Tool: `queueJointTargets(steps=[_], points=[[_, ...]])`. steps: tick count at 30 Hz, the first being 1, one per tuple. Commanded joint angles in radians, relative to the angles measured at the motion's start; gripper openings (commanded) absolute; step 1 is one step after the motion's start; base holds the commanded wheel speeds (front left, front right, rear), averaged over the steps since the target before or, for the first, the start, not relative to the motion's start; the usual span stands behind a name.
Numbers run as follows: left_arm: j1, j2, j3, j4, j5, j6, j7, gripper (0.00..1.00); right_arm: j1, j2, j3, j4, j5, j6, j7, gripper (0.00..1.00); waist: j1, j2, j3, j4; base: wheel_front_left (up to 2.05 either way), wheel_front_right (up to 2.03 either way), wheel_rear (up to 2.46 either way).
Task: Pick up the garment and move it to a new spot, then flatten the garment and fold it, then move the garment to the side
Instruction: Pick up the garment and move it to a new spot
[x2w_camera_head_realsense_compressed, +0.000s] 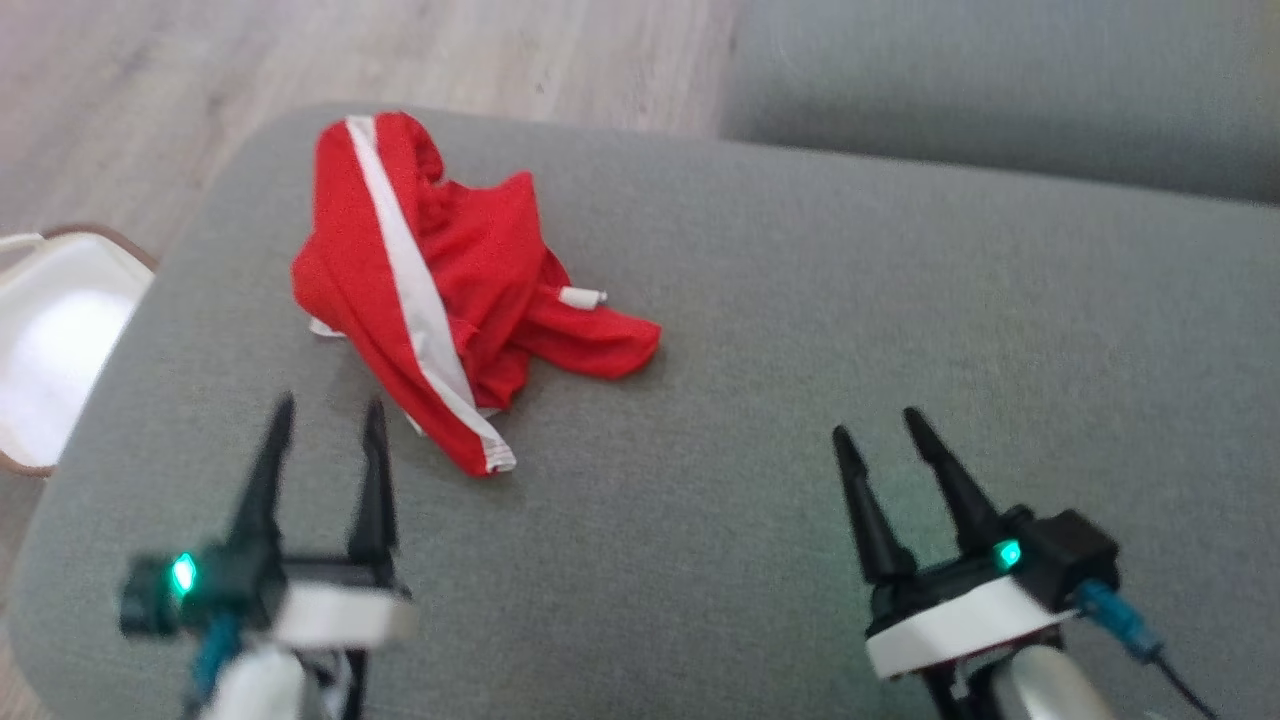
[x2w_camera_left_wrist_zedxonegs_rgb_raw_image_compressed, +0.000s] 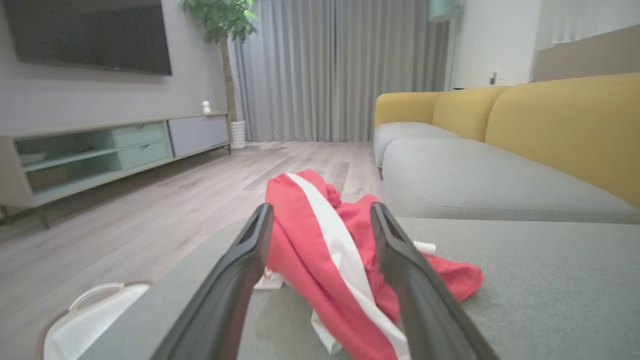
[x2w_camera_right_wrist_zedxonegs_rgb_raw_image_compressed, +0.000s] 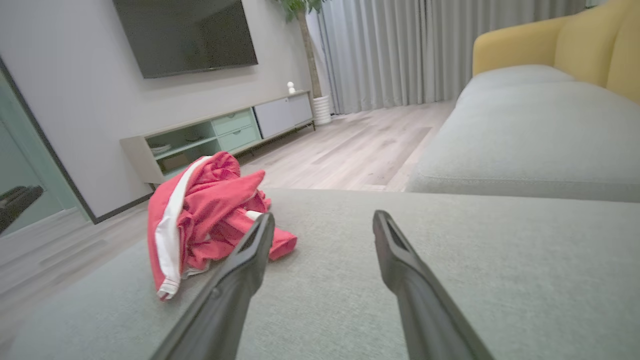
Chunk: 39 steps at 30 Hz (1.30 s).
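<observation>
With left gripper and right gripper both spread and empty, the garment looks light and limp — pinch its raised bunched crest.

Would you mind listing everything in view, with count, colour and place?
garment: one, red with white stripe, crumpled on the cushion's left part
cushion: one, grey, under the garment
container: one, white, on the floor left of the cushion
sofa: one, yellow back, grey seats, beyond the cushion
television: one, black, on the wall
cabinet: one, pale with green drawers, below the television
plant: one, green, beside the curtains
curtains: one set, grey, far wall
left pincer: one, dark, open, near the garment
right pincer: one, dark, open, over bare cushion
</observation>
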Motion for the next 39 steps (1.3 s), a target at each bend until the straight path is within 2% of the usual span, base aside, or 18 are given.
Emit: queueJointTargets(steps=[1, 4, 7, 11, 12, 17, 20, 24, 25, 26, 33, 39], points=[[-0.114, 0.032, 0.050, -0.019, 0.015, -0.007, -0.008, 1.00, -0.060, -0.005, 0.002, -0.045, -0.011, -0.001, -0.011, 1.00, 0.0000, -0.0001, 0.047, -0.029, 0.00, 0.00, 0.00], [-0.237, 0.086, 0.052, 0.050, 0.036, -0.034, -0.008, 1.00, -0.080, -0.005, -0.040, -0.068, -0.011, -0.001, -0.011, 1.00, 0.0000, -0.0001, 0.100, -0.052, 0.00, 0.00, 0.00], [-0.390, 0.137, 0.042, 0.144, 0.042, -0.062, 0.038, 1.00, -0.100, -0.005, -0.065, -0.086, -0.022, -0.001, -0.011, 1.00, 0.0000, -0.0001, 0.145, -0.073, 0.00, 0.00, 0.00], [-0.637, 0.216, 0.000, 0.330, 0.041, -0.096, 0.206, 1.00, -0.135, -0.005, -0.088, -0.109, -0.038, -0.001, -0.011, 1.00, 0.0000, -0.0001, 0.215, -0.109, 0.00, 0.00, 0.00], [-0.637, 0.216, 0.000, 0.330, 0.041, -0.096, 0.206, 1.00, -0.135, -0.005, -0.088, -0.109, -0.038, -0.001, -0.011, 1.00, 0.0000, -0.0001, 0.215, -0.109, 0.00, 0.00, 0.00], [-0.801, 0.261, -0.025, 0.512, 0.027, -0.105, 0.339, 1.00, -0.167, -0.005, -0.089, -0.118, -0.037, -0.001, -0.011, 1.00, 0.0000, -0.0001, 0.266, -0.151, 0.00, 0.00, 0.00], [-0.857, 0.283, -0.039, 0.597, 0.019, -0.108, 0.365, 1.00, -0.180, -0.005, -0.087, -0.125, -0.034, -0.001, -0.011, 1.00, 0.0000, -0.0001, 0.292, -0.173, 0.00, 0.00, 0.00], [-0.896, 0.283, -0.053, 0.696, -0.010, -0.109, 0.388, 1.00, -0.186, -0.005, -0.089, -0.130, -0.034, -0.001, -0.011, 1.00, 0.0000, -0.0001, 0.311, -0.189, 0.00, 0.00, 0.00], [-0.903, 0.283, -0.056, 0.716, -0.017, -0.110, 0.391, 0.90, -0.187, -0.005, -0.090, -0.130, -0.034, -0.001, -0.011, 1.00, 0.0000, -0.0001, 0.313, -0.191, 0.00, 0.00, 0.00], [-0.910, 0.284, -0.059, 0.731, -0.022, -0.110, 0.385, 0.00, -0.187, -0.005, -0.091, -0.130, -0.034, -0.001, -0.011, 1.00, 0.0000, -0.0001, 0.314, -0.193, 0.00, 0.00, 0.00], [-0.945, 0.279, -0.030, 0.776, -0.073, -0.110, 0.253, 0.00, -0.179, -0.005, -0.096, -0.120, -0.034, -0.001, -0.011, 1.00, 0.0000, -0.0001, 0.282, -0.192, 0.00, 0.00, 0.00], [-0.978, 0.261, 0.003, 0.725, -0.134, -0.110, 0.127, 0.00, -0.159, -0.005, -0.088, -0.109, -0.027, -0.001, -0.011, 1.00, 0.0000, -0.0001, 0.220, -0.183, 0.00, 0.00, 0.00]])
